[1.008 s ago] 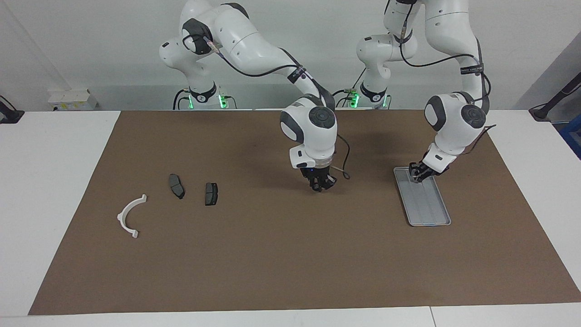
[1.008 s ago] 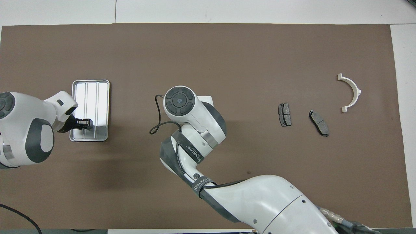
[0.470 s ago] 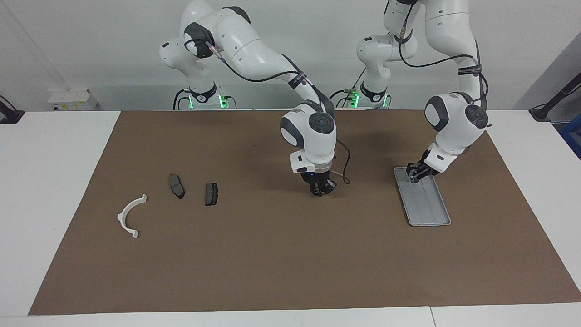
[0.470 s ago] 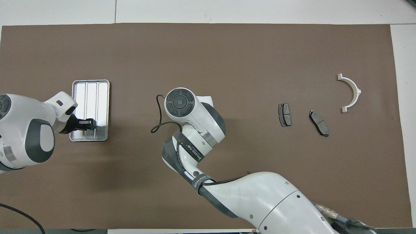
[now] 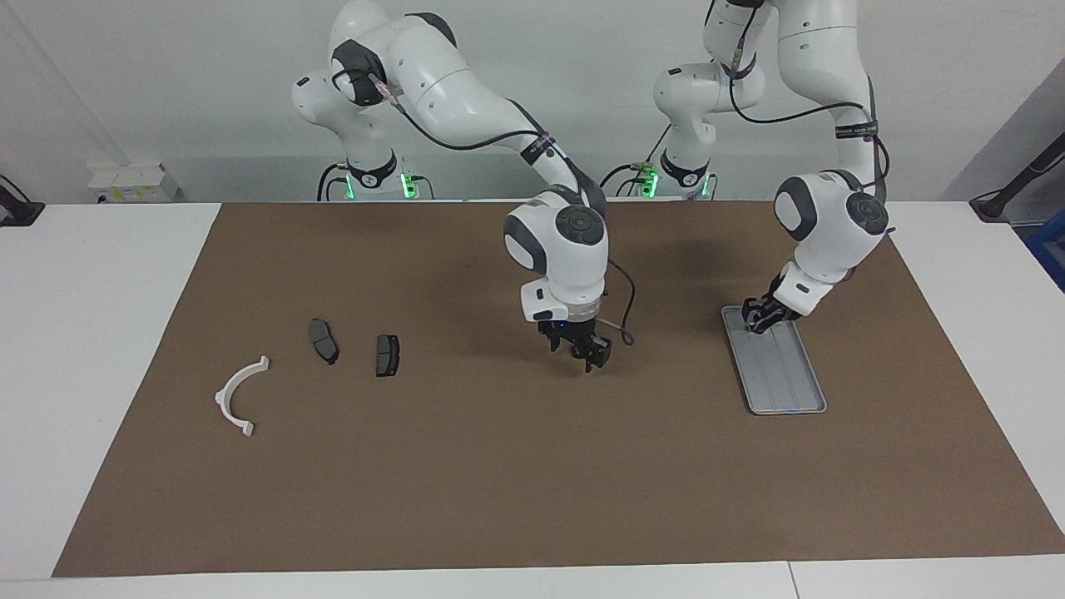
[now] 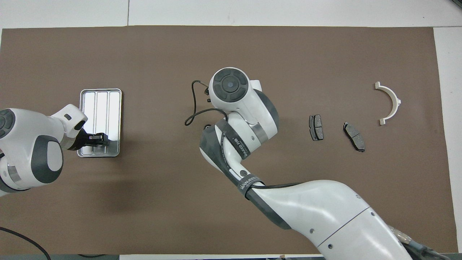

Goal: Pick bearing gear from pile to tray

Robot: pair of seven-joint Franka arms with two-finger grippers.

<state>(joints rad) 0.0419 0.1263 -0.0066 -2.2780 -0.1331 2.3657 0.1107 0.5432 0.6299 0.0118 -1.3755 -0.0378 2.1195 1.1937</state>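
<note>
From my station, the thing closest to the robots is the left gripper [image 5: 759, 318]. It is low over the tray [image 5: 790, 391], at the end of the tray nearest the arms. Its fingers are parted, but I cannot tell whether they have hold of anything. The tray is flat, silver-grey metal with a low rim. It lies on the brown mat [image 5: 499, 466] toward the left arm's end of the bench [image 5: 100, 333], with its long side running away from the robots. Its ribbed floor looks bare past the gripper.

The right gripper [image 5: 587, 356] hangs over open mat in the middle of the bench, pointing down. Its fingers seem to stand apart with nothing between them, though the angle is poor. I cannot pick out a bearing gear in either view.

The pile is toward the right arm's end. Two dark grey brake pads lie flat and apart from each other. One brake pad [image 5: 387, 355] is closer to the middle, and the other brake pad [image 5: 324, 341] is just beside it, toward the right arm's end. The white half-ring bracket [image 5: 237, 398] lies farther from the robots than both pads, closer still to that end and well apart from the tray.
</note>
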